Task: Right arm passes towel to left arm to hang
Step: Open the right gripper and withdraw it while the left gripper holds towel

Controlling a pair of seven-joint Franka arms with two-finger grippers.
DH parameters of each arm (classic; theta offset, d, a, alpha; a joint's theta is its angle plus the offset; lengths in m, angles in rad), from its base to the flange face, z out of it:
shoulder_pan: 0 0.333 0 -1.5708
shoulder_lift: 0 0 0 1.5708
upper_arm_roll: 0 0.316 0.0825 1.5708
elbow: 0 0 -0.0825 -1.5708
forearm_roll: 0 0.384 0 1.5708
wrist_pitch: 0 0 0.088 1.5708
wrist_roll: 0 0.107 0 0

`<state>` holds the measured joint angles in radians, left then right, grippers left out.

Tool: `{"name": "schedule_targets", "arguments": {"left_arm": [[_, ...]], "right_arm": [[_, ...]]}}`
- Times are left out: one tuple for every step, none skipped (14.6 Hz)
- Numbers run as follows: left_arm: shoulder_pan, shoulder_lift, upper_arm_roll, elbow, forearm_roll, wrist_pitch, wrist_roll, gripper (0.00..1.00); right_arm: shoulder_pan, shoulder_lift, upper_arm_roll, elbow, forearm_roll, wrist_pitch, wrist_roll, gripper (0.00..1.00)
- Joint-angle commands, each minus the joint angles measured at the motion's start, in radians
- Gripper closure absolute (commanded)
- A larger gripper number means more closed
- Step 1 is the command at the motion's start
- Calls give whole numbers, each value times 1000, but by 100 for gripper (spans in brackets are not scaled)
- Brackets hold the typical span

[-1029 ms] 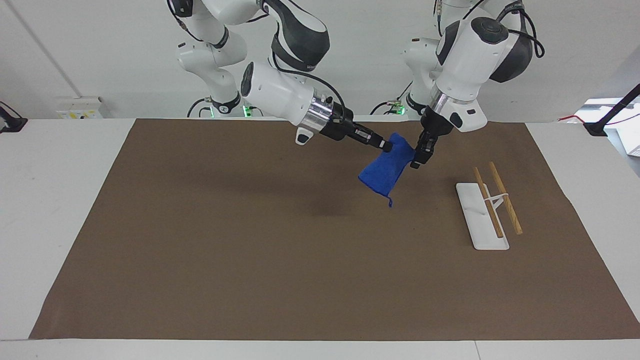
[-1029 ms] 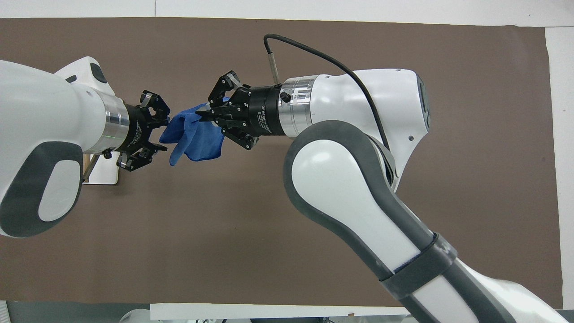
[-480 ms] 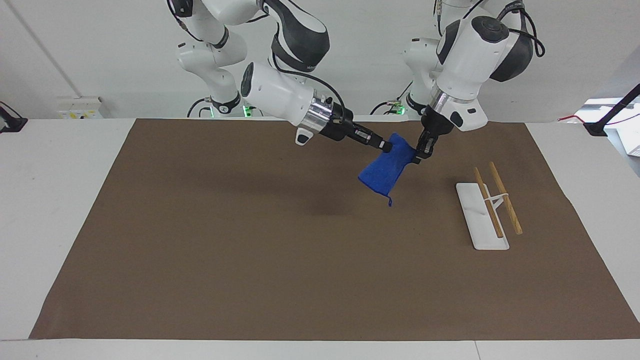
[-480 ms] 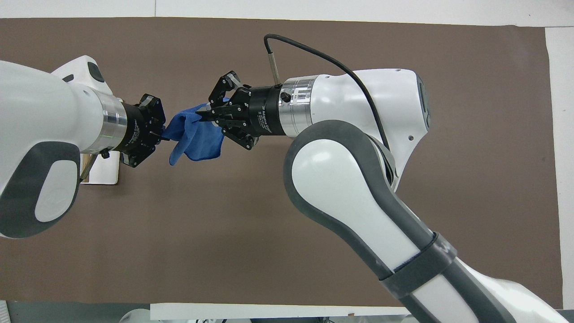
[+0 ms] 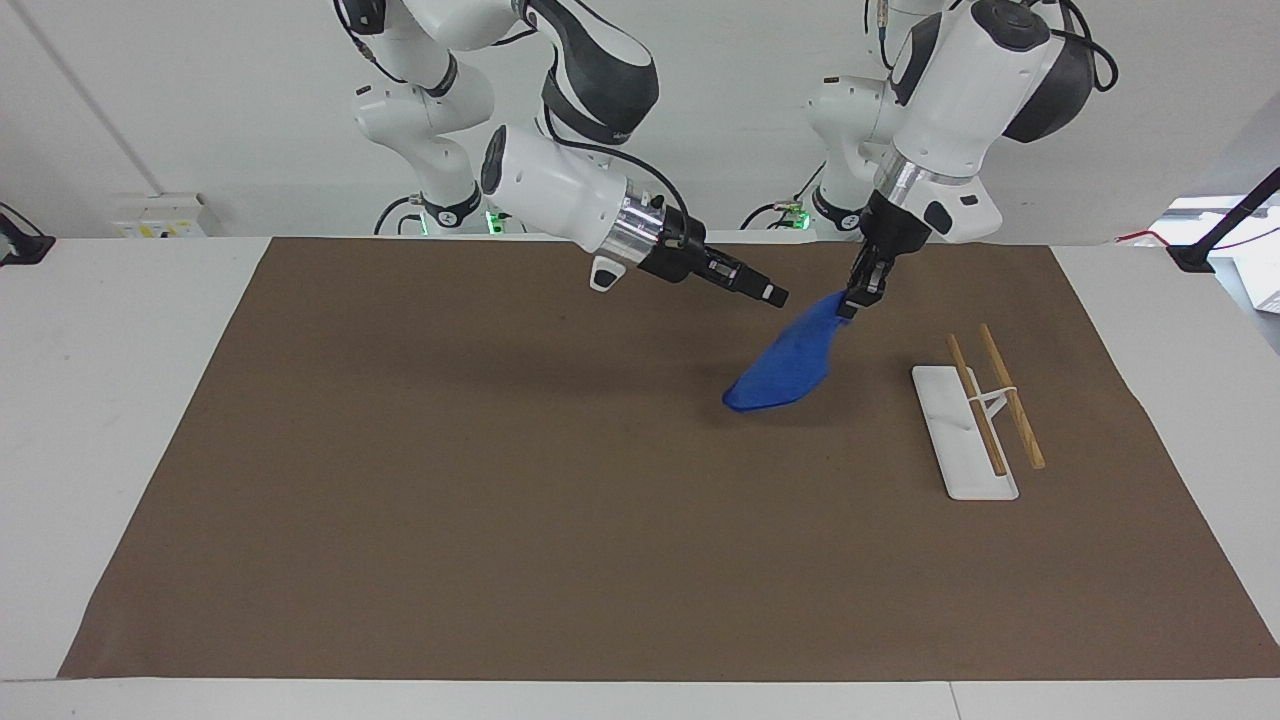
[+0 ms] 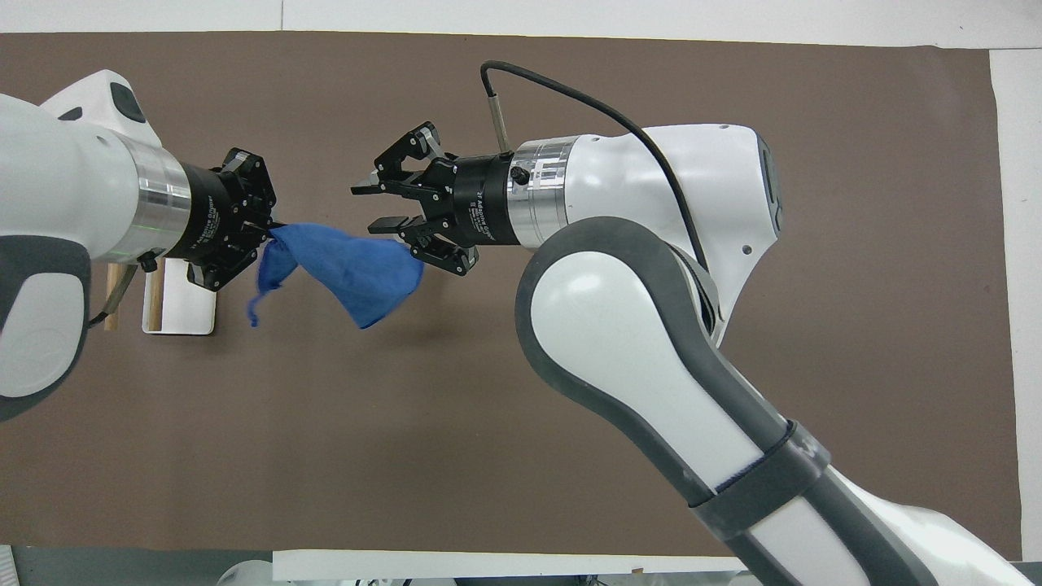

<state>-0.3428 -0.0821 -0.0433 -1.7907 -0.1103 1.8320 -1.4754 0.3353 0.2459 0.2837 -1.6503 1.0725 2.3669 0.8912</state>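
Table: brown mat. Right end effector over mat centre, fingers spread, holding nothing. Left end effector pinches one corner of the towel; towel hangs below it, above the mat, beside the rack.

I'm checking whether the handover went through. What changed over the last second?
The right pincer opened and let go of the towel. The left pincer, shut on its corner, lifted away toward the rack, so the towel swung free. The rack stayed put.
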Motion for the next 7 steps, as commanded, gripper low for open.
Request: {"name": "schedule_targets", "arguments": {"left_arm": [[39,27,3,66,43,-66,3,100],[60,28,3,68,44,-66,9,100],[73,27,5,68,46,-68,29,100],[99,27,5,68,61,-68,59,100],[120,25,3,67,72,-73,85,100],[142,25,3,64,74,-86,114,100],[169,24,3,63,74,-92,157,100]], "right_arm": [[-15,-8,2,-31,-80,5,-98,0],[-24,-8,-3,-37,-138,2,-127,0],[-50,-10,-3,-48,-213,2,-150,0],[-80,-14,-3,-69,-312,2,-167,0],[-116,-16,-3,-83,-423,-8,-184,0],[-154,-17,-3,-97,-538,-15,-207,0],[-185,-23,-1,-102,-640,-44,-239,0]]}}
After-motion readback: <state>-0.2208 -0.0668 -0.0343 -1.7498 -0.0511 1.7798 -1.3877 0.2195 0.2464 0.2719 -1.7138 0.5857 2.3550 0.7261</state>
